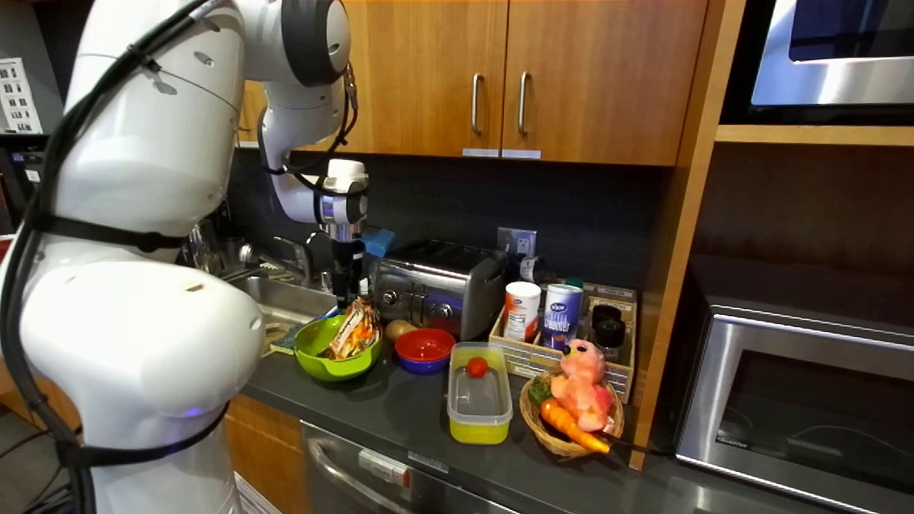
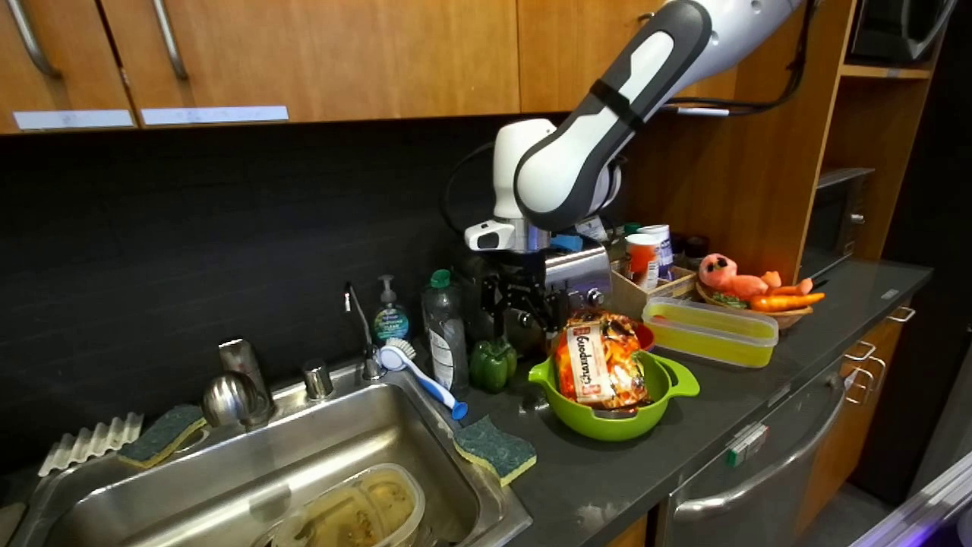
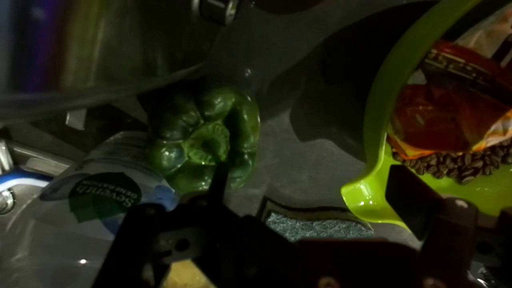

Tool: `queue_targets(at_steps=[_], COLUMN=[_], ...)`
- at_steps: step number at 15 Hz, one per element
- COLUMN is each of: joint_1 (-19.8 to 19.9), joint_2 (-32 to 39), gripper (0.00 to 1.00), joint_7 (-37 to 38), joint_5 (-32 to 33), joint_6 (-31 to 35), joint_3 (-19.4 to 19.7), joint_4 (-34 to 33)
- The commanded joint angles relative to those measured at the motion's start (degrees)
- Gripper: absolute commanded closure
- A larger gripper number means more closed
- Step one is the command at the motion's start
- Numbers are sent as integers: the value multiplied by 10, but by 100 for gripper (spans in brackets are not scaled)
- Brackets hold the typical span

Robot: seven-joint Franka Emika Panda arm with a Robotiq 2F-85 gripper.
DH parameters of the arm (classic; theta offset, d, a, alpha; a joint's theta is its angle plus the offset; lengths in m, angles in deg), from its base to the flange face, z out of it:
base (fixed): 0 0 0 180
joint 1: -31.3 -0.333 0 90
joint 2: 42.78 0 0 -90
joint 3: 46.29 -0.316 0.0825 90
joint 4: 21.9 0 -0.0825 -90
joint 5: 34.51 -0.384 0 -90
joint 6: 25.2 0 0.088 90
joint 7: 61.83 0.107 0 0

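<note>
1. Dark counter (image 2: 569, 471) ran on from a steel sink (image 2: 364, 425), with wooden cabinets (image 2: 326, 61) hung above a black backsplash (image 2: 190, 251).
2. I had the gripper (image 3: 308, 168) pointing down over that counter, its fingers (image 3: 412, 200) spread wide apart and clamped on nothing.
3. Nearest to it was the green pepper (image 3: 204, 136), which stood stem up on the counter, between a clear bottle (image 2: 446, 334) and the green bowl (image 2: 607, 422), close by the toaster (image 1: 428, 293). One fingertip overlapped the pepper in my wrist view; I could not tell whether it touched.
4. My opposite finger overlapped the bowl's edge in that same view, and again I could not tell contact from clearance.
5. Inside the bowl, a bright packet (image 2: 596, 361) leaned at a tilt, with dark beans (image 3: 466, 164) beneath it.
6. Near the sink's edge lay a sponge (image 2: 497, 448).
7. I judged the step in hand to be positioning, since I held nothing and the pepper sat under one finger, not midway between the two.
8. Closing on the pepper, I reckoned, would have called for a sideways shift so both fingers straddled it, and a slow one, because the bottle and toaster left little room there.
</note>
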Motion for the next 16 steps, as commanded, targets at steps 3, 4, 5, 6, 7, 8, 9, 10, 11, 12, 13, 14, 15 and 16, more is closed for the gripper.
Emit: queue_targets(at_steps=[3,4,5,6,7,8,9,10,11,12,13,14,15,16], joint_1=[-3,-3,-3,-3,-3,3,13,21,26,31,36,39,42,45], joint_2=[3,4,4,4,4,8,13,16,19,24,27,30,33,34], gripper=[0,0,0,0,0,0,0,0,0,0,0,0,0,0], joint_7=[-1,-1,-1,-1,-1,-9,-32,-54,-76,-92,-108,-118,-129,-137], joint_5=[-2,-2,-2,-2,-2,-11,-29,-47,-64,-77,-88,-95,-101,-106], joint_6=[-1,-1,-1,-1,-1,19,46,67,88,102,112,118,122,123], joint_3=[2,2,2,2,2,-2,-14,-26,-36,-44,-52,-57,-63,-67], joint_4=[-5,-5,-5,-5,-5,-1,3,6,8,8,8,8,8,8])
